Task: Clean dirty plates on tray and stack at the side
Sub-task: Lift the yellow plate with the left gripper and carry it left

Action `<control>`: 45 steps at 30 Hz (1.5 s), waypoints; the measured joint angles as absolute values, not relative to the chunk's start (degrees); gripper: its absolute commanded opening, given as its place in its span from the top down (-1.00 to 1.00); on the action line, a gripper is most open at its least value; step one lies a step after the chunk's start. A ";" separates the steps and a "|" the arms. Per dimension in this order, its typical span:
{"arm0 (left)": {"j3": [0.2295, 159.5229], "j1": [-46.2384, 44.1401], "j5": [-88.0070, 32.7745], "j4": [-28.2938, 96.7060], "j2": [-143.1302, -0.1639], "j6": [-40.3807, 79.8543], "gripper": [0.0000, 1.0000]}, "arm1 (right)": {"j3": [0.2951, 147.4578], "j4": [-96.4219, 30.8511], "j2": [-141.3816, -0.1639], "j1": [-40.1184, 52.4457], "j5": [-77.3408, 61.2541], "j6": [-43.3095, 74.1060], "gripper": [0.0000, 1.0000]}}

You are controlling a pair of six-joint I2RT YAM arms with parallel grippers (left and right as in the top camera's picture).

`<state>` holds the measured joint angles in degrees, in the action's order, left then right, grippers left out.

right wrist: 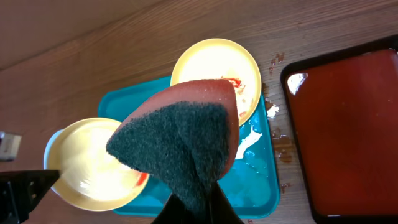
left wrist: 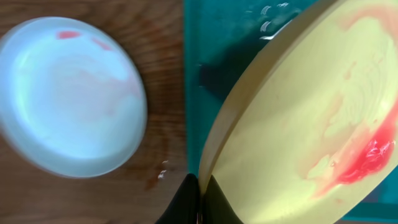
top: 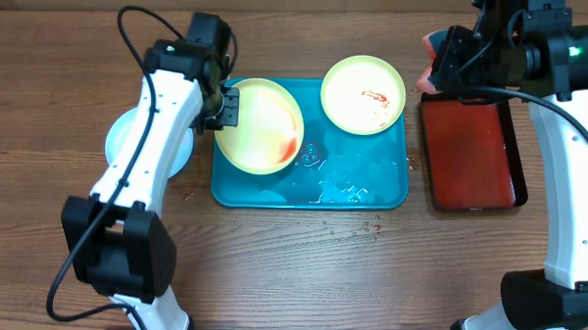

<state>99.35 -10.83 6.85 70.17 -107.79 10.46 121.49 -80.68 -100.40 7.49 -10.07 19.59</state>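
Note:
My left gripper (top: 227,106) is shut on the rim of a pale yellow-green plate (top: 261,125) and holds it tilted over the left part of the turquoise tray (top: 391,193). Red sauce smears its lower right (left wrist: 367,158); my fingers pinch the rim (left wrist: 202,199). A second yellow-green plate (top: 363,93) with a red smear lies on the tray's far right corner. The pale blue-white plate (top: 128,140) sits on the table left of the tray, partly under my left arm, faint pink smears on it (left wrist: 68,93). My right gripper (top: 437,64) is shut on a red-and-dark-green sponge (right wrist: 180,146), raised right of the tray.
A red tray with a dark rim (top: 471,152) lies right of the turquoise tray. Water and foam pool on the turquoise tray's floor (top: 347,177). Small red and wet spots dot the wood in front of the tray (top: 356,226).

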 measured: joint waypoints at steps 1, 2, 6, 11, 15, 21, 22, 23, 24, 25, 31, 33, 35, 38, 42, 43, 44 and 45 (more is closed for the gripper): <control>99.35 -11.79 9.34 70.78 -107.18 11.29 0.92 | 121.49 -80.68 -100.40 7.46 -10.04 19.49 0.92; 99.35 -13.21 12.51 71.59 -106.41 12.38 0.91 | 121.49 -80.73 -100.40 7.46 -10.04 19.44 0.92; 99.35 -19.38 25.30 74.28 -105.32 18.00 0.92 | 121.49 -81.14 -100.40 7.49 -9.54 19.44 0.92; 99.35 -26.17 39.22 76.38 -105.32 25.02 0.91 | 121.49 -82.02 -100.40 7.49 -8.08 19.35 0.92; 99.35 -32.84 52.99 76.58 -105.32 30.22 0.92 | 121.49 -82.08 -100.40 7.49 -6.55 19.27 0.92; 99.35 -39.38 67.20 76.53 -105.32 32.16 0.92 | 121.49 -82.17 -100.40 7.49 -5.87 19.25 0.92; 99.35 -40.27 69.30 76.53 -105.32 32.34 0.91 | 121.49 -82.15 -100.40 7.49 -5.78 19.27 0.92; 99.35 -41.21 71.50 76.53 -105.32 32.58 0.91 | 121.49 -82.19 -100.40 7.49 -5.72 19.25 0.92; 99.35 -41.98 73.36 76.53 -105.32 32.71 0.92 | 121.49 -82.19 -100.40 7.49 -5.69 19.25 0.92; 99.35 -42.48 74.56 76.53 -105.32 32.73 0.91 | 121.49 -82.21 -100.40 7.49 -5.69 19.22 0.92; 99.35 -44.14 79.24 76.51 -105.32 32.93 0.91 | 121.49 -82.32 -100.40 7.49 -5.67 19.25 0.92; 99.35 -44.18 79.81 76.51 -105.32 32.93 0.91 | 121.49 -82.39 -100.40 7.49 -5.67 19.22 0.92; 99.35 -44.18 80.18 76.51 -105.32 32.95 0.92 | 121.49 -82.59 -100.40 7.49 -5.65 19.25 0.92; 99.35 -44.18 80.42 76.51 -105.32 32.95 0.91 | 121.49 -82.81 -100.40 7.49 -5.56 19.25 0.92; 99.35 -44.18 80.29 76.49 -105.32 33.12 0.92 | 121.49 -82.91 -100.40 7.49 -5.56 19.22 0.92; 99.35 -44.18 79.72 76.47 -105.32 33.15 0.92 | 121.49 -82.98 -100.40 7.49 -5.56 19.25 0.92; 99.35 -44.16 78.70 76.44 -105.32 33.15 0.91 | 121.49 -83.05 -100.40 7.49 -5.56 19.22 0.92; 99.35 -44.16 77.06 76.40 -105.32 33.15 0.92 | 121.49 -83.11 -100.40 7.49 -5.54 19.20 0.92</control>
<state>99.35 -44.16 77.06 76.40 -105.32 33.15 121.49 -83.11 -100.40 7.49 -5.54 19.20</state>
